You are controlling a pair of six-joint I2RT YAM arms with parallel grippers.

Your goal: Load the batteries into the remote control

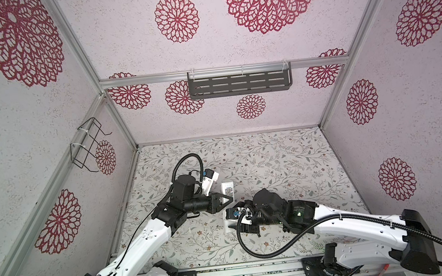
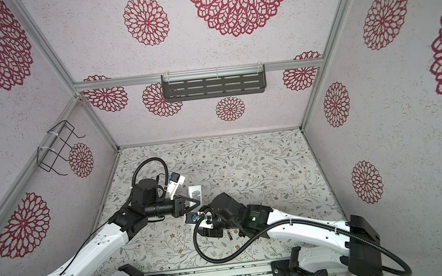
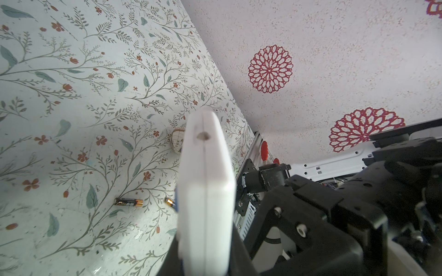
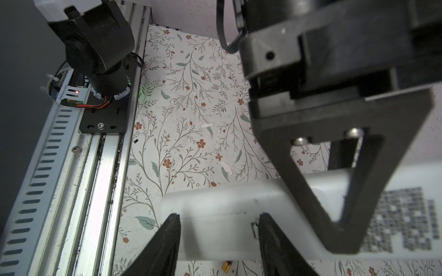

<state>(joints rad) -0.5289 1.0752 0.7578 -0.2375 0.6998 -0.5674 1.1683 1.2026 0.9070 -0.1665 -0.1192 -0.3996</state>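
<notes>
The white remote control point(image 1: 227, 191) hangs edge-on above the table, its plain back with the code sticker point(image 4: 401, 215) facing up, and my left gripper point(image 3: 205, 260) is shut on its middle. My right gripper point(image 4: 219, 241) stands open at the remote's near end point(image 4: 215, 229), one fingertip point(image 4: 171, 229) on each side of the back-cover panel. Two batteries lie on the table: one point(image 3: 129, 202) is in full view, the other point(image 3: 170, 202) is half hidden behind the remote. A battery point(image 2: 229, 234) also shows under my right wrist in a top view.
A small round globe-printed object point(image 3: 178, 143) lies on the floral table beyond the remote. The metal rail point(image 4: 71, 167) and the arm bases run along the front edge. A grey slotted shelf point(image 1: 239, 83) hangs on the back wall and a wire rack point(image 1: 89, 144) on the left wall.
</notes>
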